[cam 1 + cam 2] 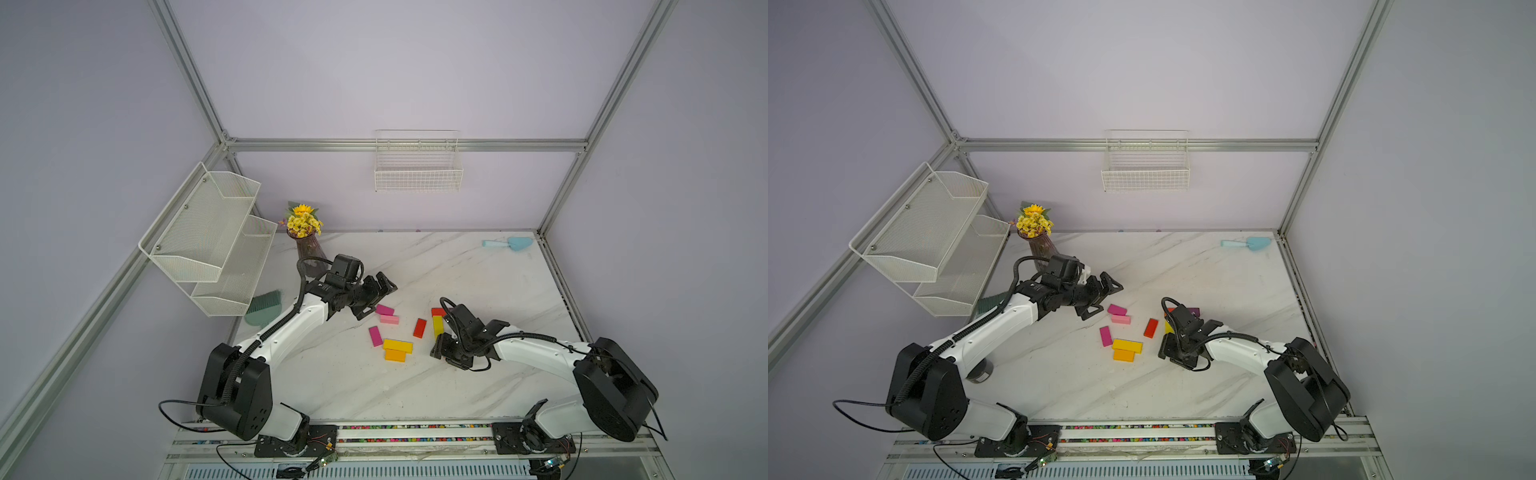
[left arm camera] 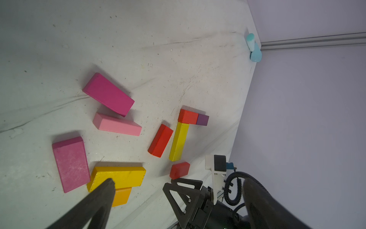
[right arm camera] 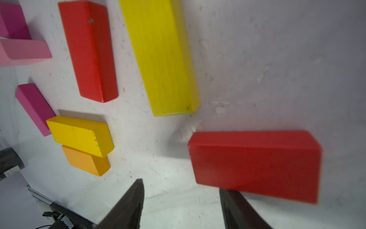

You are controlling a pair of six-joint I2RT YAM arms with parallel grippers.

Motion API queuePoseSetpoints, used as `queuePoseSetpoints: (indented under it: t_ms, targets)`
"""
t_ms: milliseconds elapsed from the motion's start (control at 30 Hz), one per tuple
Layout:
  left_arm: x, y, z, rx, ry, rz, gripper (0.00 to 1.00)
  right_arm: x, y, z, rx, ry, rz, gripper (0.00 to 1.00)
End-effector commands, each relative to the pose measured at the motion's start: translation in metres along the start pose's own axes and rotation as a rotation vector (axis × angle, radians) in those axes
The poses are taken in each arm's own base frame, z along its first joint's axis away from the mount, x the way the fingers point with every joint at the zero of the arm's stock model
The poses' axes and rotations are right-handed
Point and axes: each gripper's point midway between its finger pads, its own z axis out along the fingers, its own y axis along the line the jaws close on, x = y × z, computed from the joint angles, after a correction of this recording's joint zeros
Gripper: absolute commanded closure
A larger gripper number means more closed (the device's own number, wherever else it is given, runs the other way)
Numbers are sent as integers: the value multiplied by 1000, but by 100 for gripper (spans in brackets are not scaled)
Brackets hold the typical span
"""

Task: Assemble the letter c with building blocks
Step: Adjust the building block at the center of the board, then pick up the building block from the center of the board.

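Red block (image 3: pixel 255 164): flat, at right claw (image 3: pixel 180 185) tip, near yellow bar (image 2: pixel 179 140) foot; likely the C's lower arm.
Right claw: half parted, empty.
Yellow bar: spine; red-purple cap (image 2: pixel 189 117) touches far end.
Left claw (image 1: pixel 376 299): wide, empty, beside magenta block (image 1: pixel 384 309).

surface: white marble table (image 1: pixel 353 386) | on it: scattered building blocks (image 1: pixel 419 327), light blue scoop (image 1: pixel 509 244), flower vase (image 1: pixel 306 249)
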Motion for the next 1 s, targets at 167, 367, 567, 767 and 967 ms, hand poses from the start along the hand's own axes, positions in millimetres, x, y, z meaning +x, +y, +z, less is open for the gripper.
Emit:
queuePoseSetpoints:
  t_ms: [167,367,567,767,967]
  targets:
    - [-4,-16,-10,38,-35,16,0,-9,39,-28,-100,-8,-100,37]
    - [-5,-16,-11,38,-42,12,0,-20,-4,-54,115,-128,-27,30]
    - [-3,-16,-8,37,-34,14,0,-23,-37,-57,245,-191,56,22]
    - [-2,-16,-7,37,-25,17,0,-27,-44,-51,281,-206,79,20]
    - [-1,-15,-4,36,-13,21,0,-30,-44,-38,301,-193,82,20]
